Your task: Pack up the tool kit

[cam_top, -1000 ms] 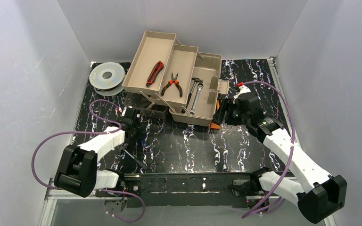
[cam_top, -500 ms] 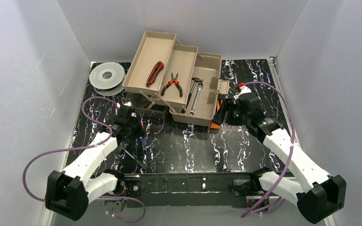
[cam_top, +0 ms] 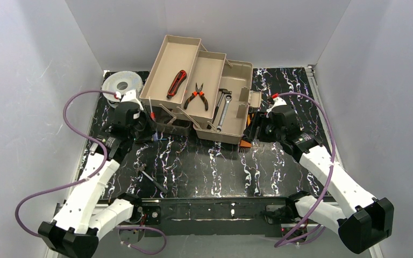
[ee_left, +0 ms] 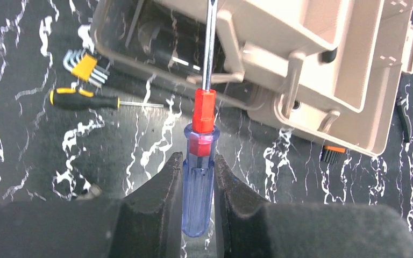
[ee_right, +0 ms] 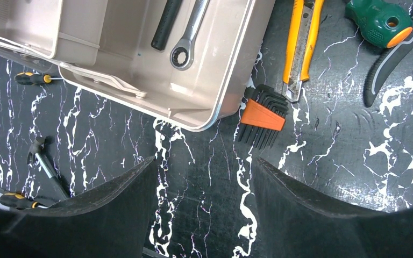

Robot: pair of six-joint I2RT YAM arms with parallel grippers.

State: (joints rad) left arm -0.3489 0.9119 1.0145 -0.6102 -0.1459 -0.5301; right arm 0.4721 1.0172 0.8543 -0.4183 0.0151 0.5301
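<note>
The tan toolbox (cam_top: pixel 242 70) stands open at the back, its cantilever trays fanned out to the left. A red-black knife (cam_top: pixel 176 83) and orange pliers (cam_top: pixel 196 95) lie in the trays, and a wrench (cam_top: pixel 223 113) lies in the box bottom. My left gripper (ee_left: pixel 198 161) is shut on the blue handle of a screwdriver (ee_left: pixel 199 188), whose shaft points at the toolbox (ee_left: pixel 322 64). My right gripper (ee_right: pixel 204 161) hangs open and empty over the mat by the box's right front corner (ee_right: pixel 236 70), near an orange hex-key set (ee_right: pixel 262 118).
A yellow hex-key set (ee_left: pixel 86 65) and a yellow-black screwdriver (ee_left: pixel 80 98) lie left of the box. A yellow knife (ee_right: pixel 301 43), a green-handled tool (ee_right: pixel 379 21) and a grey-black handle (ee_right: pixel 392 59) lie on its right. A grey spool (cam_top: pixel 119 86) sits back left. Small tools (cam_top: pixel 150 180) lie near the front.
My left gripper closed on the blue screwdriver and lifted it, and the arm stretched out toward the back left. The right arm has barely moved.
</note>
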